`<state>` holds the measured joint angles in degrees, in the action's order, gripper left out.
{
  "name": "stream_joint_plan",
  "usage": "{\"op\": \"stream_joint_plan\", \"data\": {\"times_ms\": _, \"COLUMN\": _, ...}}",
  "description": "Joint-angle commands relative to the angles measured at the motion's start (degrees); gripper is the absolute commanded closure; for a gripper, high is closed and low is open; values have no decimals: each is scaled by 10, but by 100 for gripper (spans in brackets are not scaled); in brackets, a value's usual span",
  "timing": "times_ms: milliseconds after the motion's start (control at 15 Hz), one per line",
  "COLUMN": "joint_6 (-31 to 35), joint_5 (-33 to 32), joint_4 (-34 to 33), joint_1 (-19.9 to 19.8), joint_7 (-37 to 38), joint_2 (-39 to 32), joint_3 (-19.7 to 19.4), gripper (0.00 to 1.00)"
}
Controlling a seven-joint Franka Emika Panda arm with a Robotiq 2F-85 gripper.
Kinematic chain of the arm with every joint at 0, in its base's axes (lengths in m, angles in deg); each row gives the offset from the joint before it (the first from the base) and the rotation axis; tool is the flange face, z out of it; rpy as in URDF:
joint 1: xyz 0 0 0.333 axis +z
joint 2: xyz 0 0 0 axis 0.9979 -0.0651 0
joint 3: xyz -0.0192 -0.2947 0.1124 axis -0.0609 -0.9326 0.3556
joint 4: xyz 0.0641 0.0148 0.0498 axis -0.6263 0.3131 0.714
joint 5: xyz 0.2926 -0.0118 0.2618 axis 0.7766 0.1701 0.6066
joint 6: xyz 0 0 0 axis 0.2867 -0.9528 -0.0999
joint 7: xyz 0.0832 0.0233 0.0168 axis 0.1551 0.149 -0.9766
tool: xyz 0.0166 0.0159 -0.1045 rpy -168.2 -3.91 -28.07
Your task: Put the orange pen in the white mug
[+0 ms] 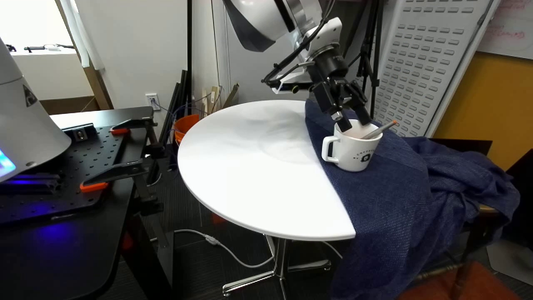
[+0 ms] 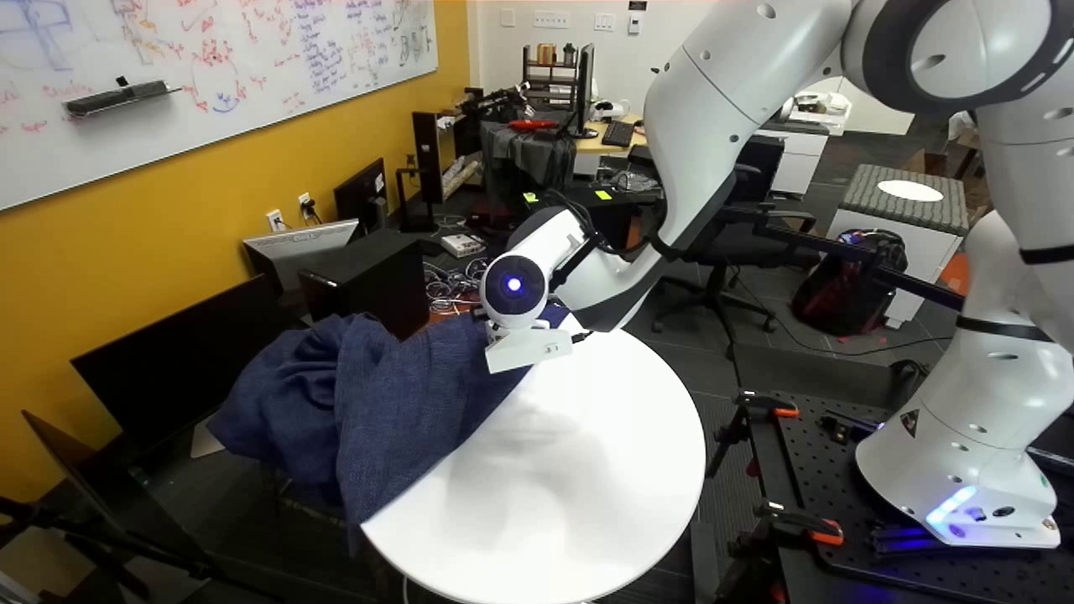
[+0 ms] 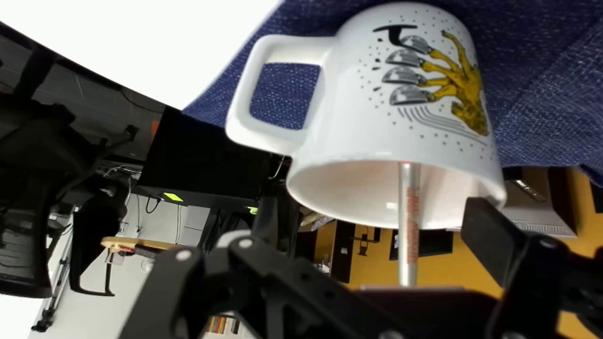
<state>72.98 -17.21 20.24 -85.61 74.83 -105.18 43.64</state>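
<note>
Gripper (image 1: 354, 121) angles downward, fingers spread; in the wrist view a gap shows between each finger and the orange pen (image 3: 408, 223), so it is not pinched. Pen has a silver-grey barrel with reddish print along it and an orange tip. Its lower part sits inside the white mug (image 1: 356, 152), inner end hidden by the wall; upper part projects past the rim, tilted, on the side away from the handle. Fingertips are at the mug's mouth; contact with the rim cannot be determined.

Mug is upright, handle toward the bare tabletop. Dark lettering and a logo show in an exterior view; the wrist view gives a yellow and grey drawing. It stands on a dark blue cloth (image 1: 387, 183), near the cloth's edge. Cloth covers one side of the round white table (image 1: 254, 166) and hangs off, bunched.

Arm (image 2: 705, 126) reaches over the table; in the other exterior view its wrist section largely hides the gripper.

Beyond the table: black bench (image 1: 62, 250) with perforated plate (image 1: 102, 146), robot base (image 1: 29, 129) and clamps (image 1: 114, 171); orange bucket (image 1: 185, 124). Farther off, yellow wall (image 2: 185, 218) with a whiteboard (image 2: 252, 67) marked in red and blue.
</note>
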Motion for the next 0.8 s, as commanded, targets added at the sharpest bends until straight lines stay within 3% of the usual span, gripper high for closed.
{"op": "stream_joint_plan", "data": {"times_ms": 0, "joint_6": -17, "joint_5": -4, "joint_4": 33, "joint_1": 6, "joint_7": 26, "joint_2": 35, "joint_3": 4, "gripper": 0}}
{"op": "stream_joint_plan", "data": {"times_ms": 733, "joint_6": -5, "joint_5": -18, "joint_4": 88, "joint_1": 4, "joint_7": 70, "joint_2": 97, "joint_3": 6, "gripper": 0}}
